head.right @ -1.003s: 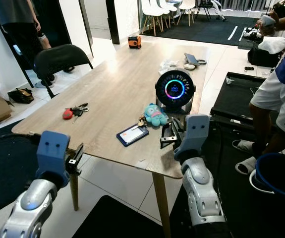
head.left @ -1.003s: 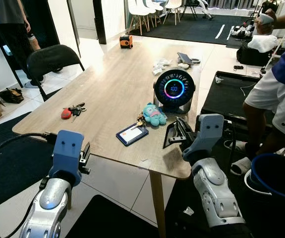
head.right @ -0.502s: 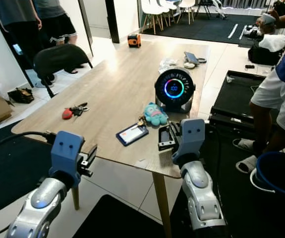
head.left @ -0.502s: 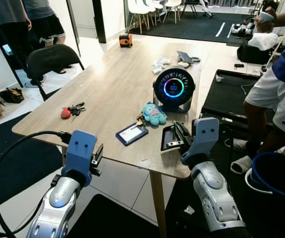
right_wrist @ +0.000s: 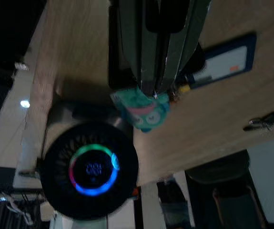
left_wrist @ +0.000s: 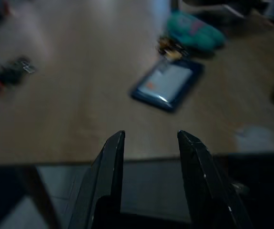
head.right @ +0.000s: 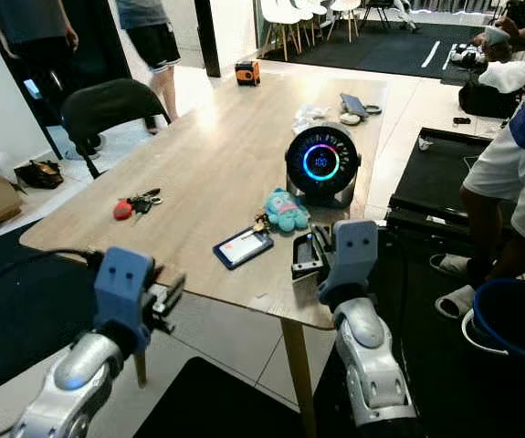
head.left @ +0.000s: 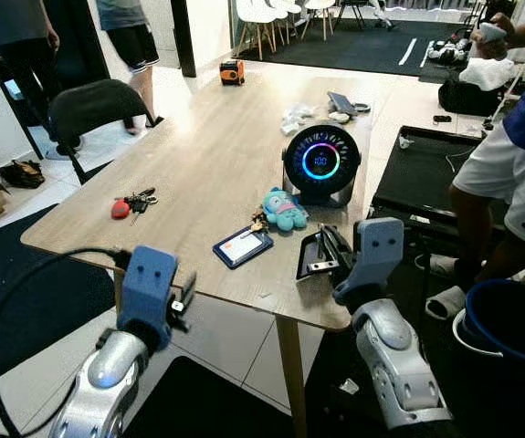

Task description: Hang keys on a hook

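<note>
Red-tagged keys [head.left: 134, 203] lie on the pale wooden surface [head.left: 209, 151] toward its left side, well apart from both arms; a second small bunch seems to sit between the teal plush toy [head.left: 283, 210] and the blue card holder [head.left: 243, 246], too small to be sure. I see no hook from here. The keys look light, hard and loose-jointed: they will splay and swing once lifted, and thin metal may slip between smooth fingers. My judgement is that the ring or the red fob is the safest place to pinch, leaving the ring free to go over a hook.

Left tool [left_wrist: 150, 143] hangs just off the near edge of the surface, its fingers parted by a moderate gap, holding nothing and touching nothing. Right tool [right_wrist: 154, 88] hovers above the near right corner, beside the round glowing speaker [head.left: 320, 162], fingers closed on a flat black object
</note>
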`<state>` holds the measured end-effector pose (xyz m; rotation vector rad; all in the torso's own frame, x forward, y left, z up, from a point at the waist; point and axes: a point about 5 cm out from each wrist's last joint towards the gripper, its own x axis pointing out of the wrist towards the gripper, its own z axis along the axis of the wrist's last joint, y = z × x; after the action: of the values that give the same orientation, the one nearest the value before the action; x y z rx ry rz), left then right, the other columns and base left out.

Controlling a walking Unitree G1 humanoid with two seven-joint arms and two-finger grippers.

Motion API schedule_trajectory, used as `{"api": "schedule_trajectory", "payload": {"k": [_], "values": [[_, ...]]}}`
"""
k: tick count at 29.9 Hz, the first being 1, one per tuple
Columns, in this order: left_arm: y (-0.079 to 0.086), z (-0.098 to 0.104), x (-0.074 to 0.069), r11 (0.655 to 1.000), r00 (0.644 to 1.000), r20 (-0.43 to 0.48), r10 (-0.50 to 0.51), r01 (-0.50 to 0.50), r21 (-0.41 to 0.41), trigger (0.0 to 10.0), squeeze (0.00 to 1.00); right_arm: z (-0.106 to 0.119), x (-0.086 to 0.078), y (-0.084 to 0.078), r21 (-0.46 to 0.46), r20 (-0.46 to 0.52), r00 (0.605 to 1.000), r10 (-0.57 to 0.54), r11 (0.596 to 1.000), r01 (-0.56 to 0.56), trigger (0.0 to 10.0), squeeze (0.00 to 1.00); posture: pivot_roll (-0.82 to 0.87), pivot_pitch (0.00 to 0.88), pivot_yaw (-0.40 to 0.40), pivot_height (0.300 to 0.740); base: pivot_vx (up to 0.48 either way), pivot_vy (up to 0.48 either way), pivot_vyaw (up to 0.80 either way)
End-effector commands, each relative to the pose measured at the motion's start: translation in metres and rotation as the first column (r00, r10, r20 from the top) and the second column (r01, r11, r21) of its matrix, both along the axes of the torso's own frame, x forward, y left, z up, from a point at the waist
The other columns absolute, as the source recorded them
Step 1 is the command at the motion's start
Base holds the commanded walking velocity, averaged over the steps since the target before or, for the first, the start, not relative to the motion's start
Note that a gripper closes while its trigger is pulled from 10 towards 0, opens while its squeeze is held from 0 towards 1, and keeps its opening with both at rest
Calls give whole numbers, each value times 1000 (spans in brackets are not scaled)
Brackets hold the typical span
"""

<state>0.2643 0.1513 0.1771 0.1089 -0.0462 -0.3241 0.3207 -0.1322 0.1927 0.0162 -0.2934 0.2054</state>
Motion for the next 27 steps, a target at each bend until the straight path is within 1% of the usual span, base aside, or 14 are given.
{"api": "schedule_trajectory", "payload": {"k": [1,3,4,5,6,8,9,12,14,18,21,22,24,27], "values": [[-2,-3,-8,998,998,-28,-63,63,2,10000,0,-5,-7,-11,-7,-6,999,-42,999,42,10000,0,119,165,93,740,0,0,0],[-7,-6,-9,995,994,-43,-99,99,7,10000,0,-16,-15,-29,-36,-36,994,-102,994,101,10000,0,106,164,106,740,0,0,0],[-7,-6,-9,995,994,-43,-99,99,7,10000,0,-16,-15,-29,-36,-36,994,-102,994,101,10000,0,106,164,106,740,0,0,0],[-10,-7,-9,994,992,-50,-113,113,0,10000,0,-19,-18,-36,-46,-44,991,-125,991,123,10000,0,98,163,113,740,0,0,0],[-10,-7,-9,994,992,-50,-113,113,0,10000,0,-19,-18,-36,-46,-44,991,-125,991,123,10000,0,98,163,113,740,0,0,0],[-16,-7,-8,988,986,-58,-155,155,-11,10000,0,-21,-20,-48,-69,-46,985,-169,984,165,10000,0,83,162,126,740,0,0,0],[-16,-7,-8,988,986,-58,-155,155,-11,10000,0,-21,-20,-48,-69,-46,985,-169,984,165,10000,0,83,162,126,740,0,0,0],[-20,-6,-6,983,981,-62,-185,184,-19,10000,0,-21,-21,-59,-92,-37,977,-208,975,204,10000,0,76,163,134,740,0,0,0],[-21,-5,-4,981,979,-60,-193,192,-25,10000,0,-20,-21,-62,-96,-35,976,-217,972,213,10000,0,69,161,138,740,0,0,0],[-21,-2,-2,981,980,-53,-190,188,-40,10000,0,-21,-21,-61,-97,-37,976,-215,973,211,10000,0,67,160,132,740,0,0,0],[-21,5,3,983,986,-33,-161,157,-95,10000,0,-21,-20,-55,-112,-40,982,-186,977,181,10000,0,58,161,107,740,0,0,0],[-21,5,3,983,986,-33,-161,157,-95,10000,0,-21,-20,-55,-112,-40,982,-186,977,181,10000,0,58,161,107,740,0,0,0],[-23,8,5,981,989,-19,-150,146,-127,10000,0,-21,-18,-56,-127,-42,983,-177,977,170,10000,0,43,160,90,740,0,0,0],[-25,9,6,979,989,-9,-146,143,-145,10000,0,-19,-16,-58,-142,-39,984,-173,976,165,10000,0,25,157,78,740,0,0,0]]}}
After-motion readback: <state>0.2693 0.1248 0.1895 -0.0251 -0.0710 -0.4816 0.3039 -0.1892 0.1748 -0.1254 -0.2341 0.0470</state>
